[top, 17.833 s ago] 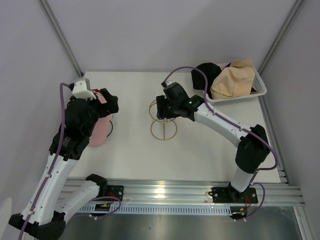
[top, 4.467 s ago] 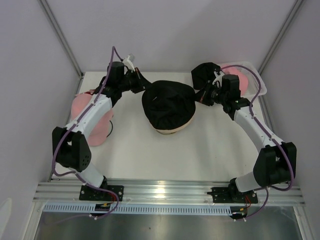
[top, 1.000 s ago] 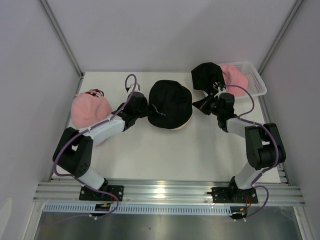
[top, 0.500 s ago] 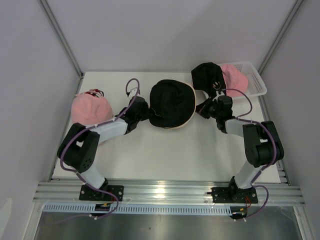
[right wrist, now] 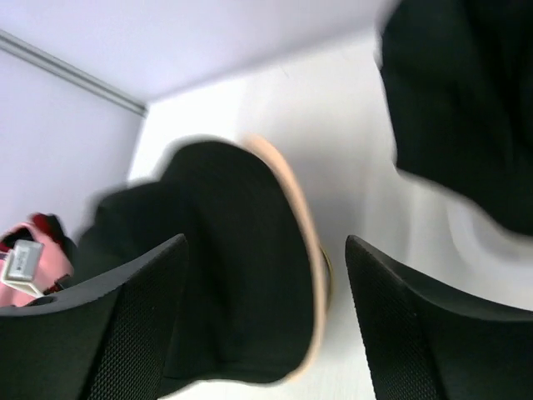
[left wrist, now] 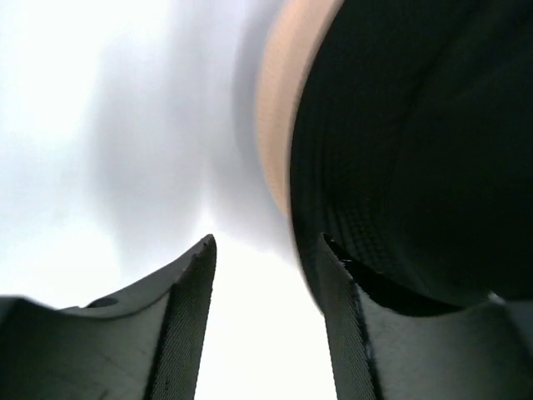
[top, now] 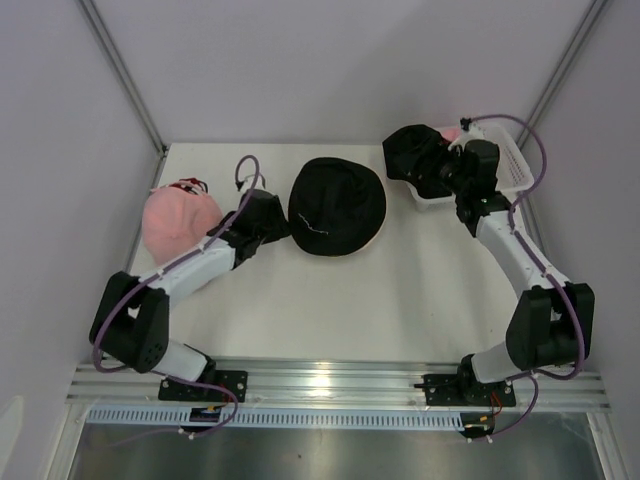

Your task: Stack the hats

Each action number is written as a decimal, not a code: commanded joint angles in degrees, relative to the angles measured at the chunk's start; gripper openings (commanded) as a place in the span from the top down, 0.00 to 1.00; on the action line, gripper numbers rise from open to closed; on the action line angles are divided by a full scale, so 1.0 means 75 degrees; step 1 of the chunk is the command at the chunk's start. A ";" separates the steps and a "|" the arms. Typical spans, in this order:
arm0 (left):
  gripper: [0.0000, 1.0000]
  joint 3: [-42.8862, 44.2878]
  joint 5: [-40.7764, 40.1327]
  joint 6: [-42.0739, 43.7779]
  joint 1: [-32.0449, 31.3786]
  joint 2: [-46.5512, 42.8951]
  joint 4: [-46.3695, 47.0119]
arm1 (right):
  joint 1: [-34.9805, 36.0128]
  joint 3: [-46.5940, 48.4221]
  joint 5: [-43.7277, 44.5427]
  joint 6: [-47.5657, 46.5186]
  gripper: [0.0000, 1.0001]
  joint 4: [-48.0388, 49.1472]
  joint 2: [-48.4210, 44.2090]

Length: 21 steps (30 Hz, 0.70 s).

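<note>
At table centre the black hat (top: 337, 207) covers the tan hat (left wrist: 279, 125); we judge that step done. Our left gripper (top: 275, 220), nine o'clock, and right gripper (top: 450, 172), two o'clock, gape empty; next, the pink cap (top: 178, 220).

Near table (top: 340, 310) lies open; black hat (top: 337, 205) blocks the middle.

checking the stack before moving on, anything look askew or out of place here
Two things. The black bucket hat sits off-centre on the tan hat, whose brim shows only along one side. A second black hat hangs over the rim of the white basket, half outside it.
</note>
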 commanded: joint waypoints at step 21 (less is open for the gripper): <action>0.33 0.3967 0.1099 0.1662 0.0650 0.0919 -0.0744 | 0.1633 0.3589 0.0354 -0.1756 0.43 -0.0726 0.3506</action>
